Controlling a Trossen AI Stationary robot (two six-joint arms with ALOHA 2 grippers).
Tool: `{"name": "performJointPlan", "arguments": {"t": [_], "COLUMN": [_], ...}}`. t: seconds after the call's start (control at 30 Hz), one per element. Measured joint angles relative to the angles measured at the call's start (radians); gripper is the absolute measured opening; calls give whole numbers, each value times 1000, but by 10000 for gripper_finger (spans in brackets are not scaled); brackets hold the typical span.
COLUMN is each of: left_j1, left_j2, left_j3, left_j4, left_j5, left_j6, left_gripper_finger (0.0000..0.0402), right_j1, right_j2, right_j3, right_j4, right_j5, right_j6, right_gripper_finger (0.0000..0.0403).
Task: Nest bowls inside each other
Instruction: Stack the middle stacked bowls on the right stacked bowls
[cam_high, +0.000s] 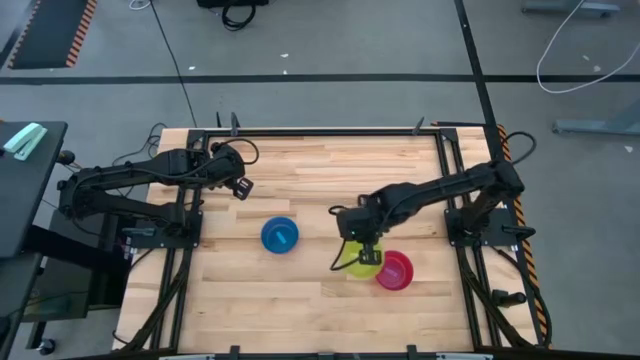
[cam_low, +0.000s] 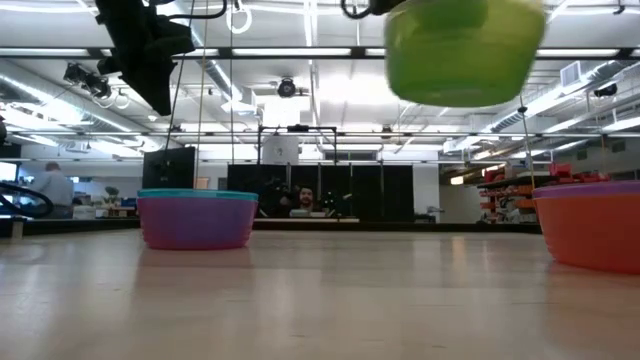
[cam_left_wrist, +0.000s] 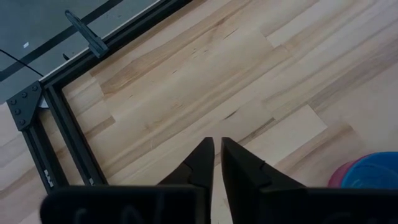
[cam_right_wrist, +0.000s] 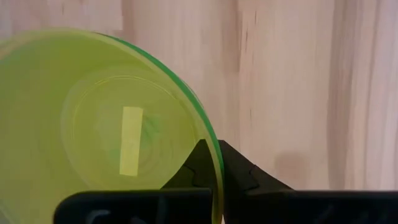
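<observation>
The right end effector has its fingers pinched on the rim of the green bowl, which hangs in the air above the counter with a yellow bowl nested inside it. Just beside it sits a stack with pink on top and orange outermost. Well apart, the blue bowl rests inside the purple one. The left end effector (fingers pressed together, empty) waits near the counter's far left corner.
</observation>
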Motion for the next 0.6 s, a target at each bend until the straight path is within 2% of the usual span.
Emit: {"name": "performJointPlan", "arguments": {"t": [0.1, 0.23, 0.4, 0.6], "left_j1": [0, 0, 0, 0], "left_j2": [0, 0, 14, 63], "left_j3": [0, 0, 0, 0], "left_j4": [0, 0, 2, 5], "left_j5": [0, 0, -1, -1], "left_j6": [1, 0, 1, 2], "left_gripper_finger": [35, 40, 37, 28], "right_j1": [43, 85, 96, 103], "right_j2": [5, 8, -58, -201], "right_j3": [-2, -54, -220, -449], "right_j4": [-75, -69, -19, 164], "right_j5": [12, -15, -38, -49], "right_j6": [78, 110, 234, 348], "right_gripper_finger": [7, 7, 7, 7]}}
